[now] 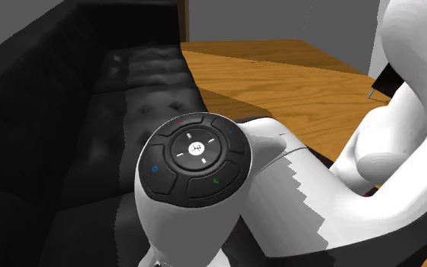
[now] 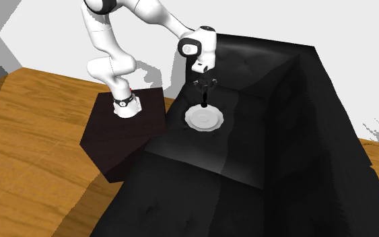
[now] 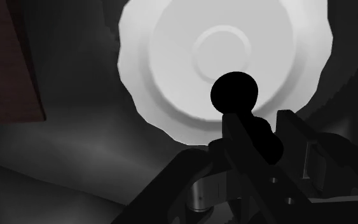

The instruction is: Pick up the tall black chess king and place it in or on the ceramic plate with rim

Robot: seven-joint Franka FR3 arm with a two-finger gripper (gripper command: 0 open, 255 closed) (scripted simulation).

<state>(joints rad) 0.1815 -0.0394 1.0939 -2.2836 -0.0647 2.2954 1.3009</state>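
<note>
The black chess king [image 2: 204,101] hangs upright just above the white rimmed plate [image 2: 204,120], which lies on the black sofa seat. My gripper [image 2: 204,85] is shut on the king's upper part and points straight down. Looking along the gripper, the king's round base [image 3: 234,93] covers part of the plate [image 3: 190,57], a little off the plate's centre ring, with the gripper [image 3: 260,132] clasping the piece. From the shoulder camera, the arm's white wrist with its black button disc [image 1: 195,155] blocks the plate and king.
The black tufted sofa [image 2: 282,134] has a high backrest rising behind the plate. The dark box stand [image 2: 124,138] sits against the sofa's front, on a wooden floor [image 2: 26,155]. The seat stretches on beyond the plate.
</note>
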